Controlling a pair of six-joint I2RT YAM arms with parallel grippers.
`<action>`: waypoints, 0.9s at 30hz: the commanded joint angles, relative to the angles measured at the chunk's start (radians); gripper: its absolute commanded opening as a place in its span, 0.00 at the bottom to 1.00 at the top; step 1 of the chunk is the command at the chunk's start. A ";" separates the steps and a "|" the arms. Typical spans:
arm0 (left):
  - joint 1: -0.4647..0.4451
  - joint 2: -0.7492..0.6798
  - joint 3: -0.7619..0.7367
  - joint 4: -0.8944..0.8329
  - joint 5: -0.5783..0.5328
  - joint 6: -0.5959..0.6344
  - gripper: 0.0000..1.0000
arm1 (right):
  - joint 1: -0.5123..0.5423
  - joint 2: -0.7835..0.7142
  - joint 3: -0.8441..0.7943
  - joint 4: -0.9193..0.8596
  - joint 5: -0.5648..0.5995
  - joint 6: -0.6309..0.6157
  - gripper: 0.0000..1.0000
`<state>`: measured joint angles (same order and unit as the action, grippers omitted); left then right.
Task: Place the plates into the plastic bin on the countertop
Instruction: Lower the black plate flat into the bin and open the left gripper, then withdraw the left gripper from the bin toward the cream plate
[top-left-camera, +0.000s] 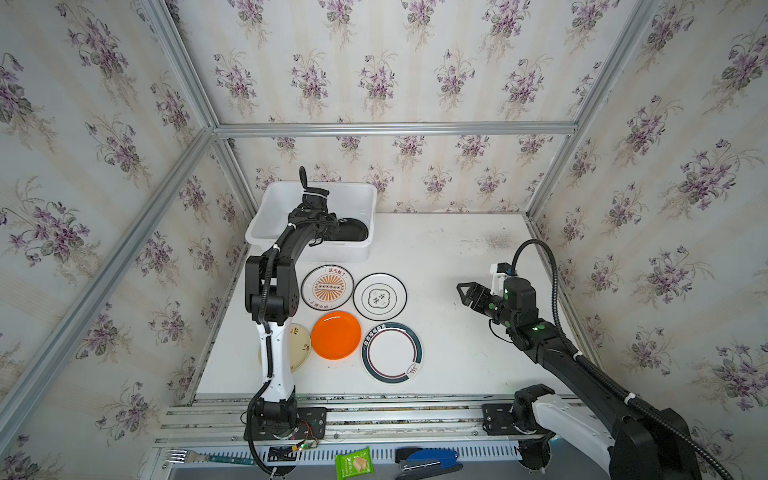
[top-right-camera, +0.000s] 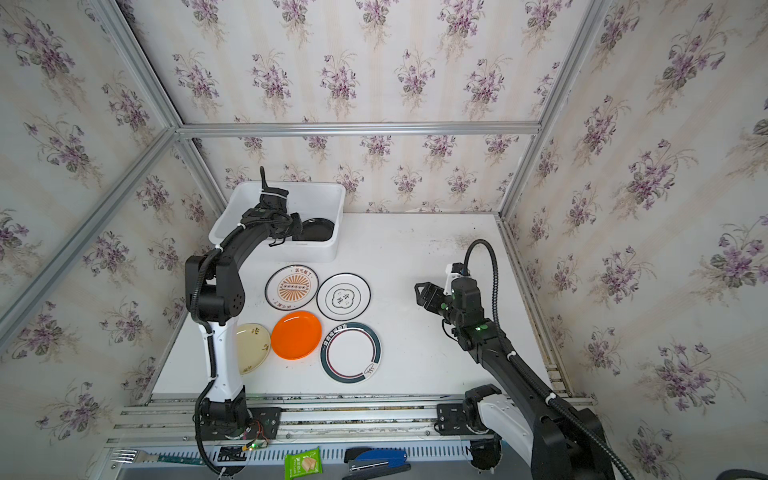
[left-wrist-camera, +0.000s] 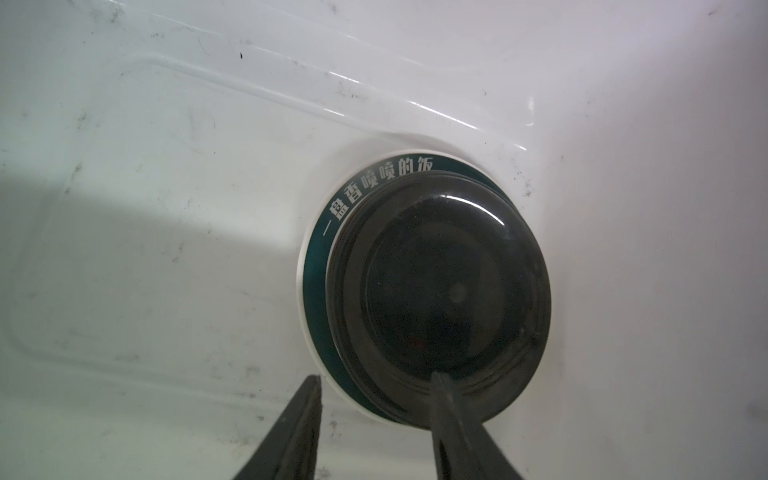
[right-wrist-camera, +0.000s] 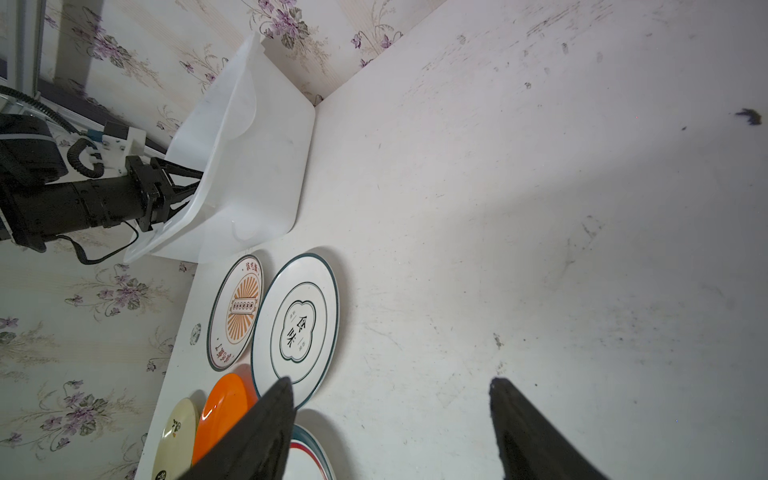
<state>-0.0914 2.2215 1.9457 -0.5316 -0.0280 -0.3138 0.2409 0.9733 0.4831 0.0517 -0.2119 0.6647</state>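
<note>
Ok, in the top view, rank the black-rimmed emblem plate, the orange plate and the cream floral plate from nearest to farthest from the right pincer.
1. White round plate with black rim and emblem: nearest the right pincer, back row, right side.
2. Plain orange round plate: front row, middle.
3. Cream floral round plate: farthest, front left, partly hidden behind the left arm.

The place is a robot test cell dressed as a domestic room. Its walls are floral wallpaper panels (top-left-camera: 374, 75) held in aluminium frame rails (top-left-camera: 395, 129). The arm bases (top-left-camera: 286, 415) bolt to a slotted track (top-left-camera: 395, 411) along the front edge of the white countertop (top-left-camera: 449, 249), with a stapler (top-left-camera: 428, 459) below
</note>
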 joint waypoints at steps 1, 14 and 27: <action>-0.001 -0.014 0.009 -0.003 -0.001 0.024 0.47 | 0.001 0.005 0.014 0.011 0.006 0.000 0.76; -0.018 -0.183 -0.056 0.003 -0.023 0.023 0.99 | 0.000 0.062 0.102 -0.113 -0.036 -0.022 0.76; -0.064 -0.674 -0.549 0.106 -0.203 -0.097 0.99 | -0.002 0.133 0.187 -0.207 -0.057 -0.089 0.76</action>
<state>-0.1516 1.6341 1.4807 -0.4683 -0.1532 -0.3573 0.2390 1.1049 0.6670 -0.1410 -0.2691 0.5938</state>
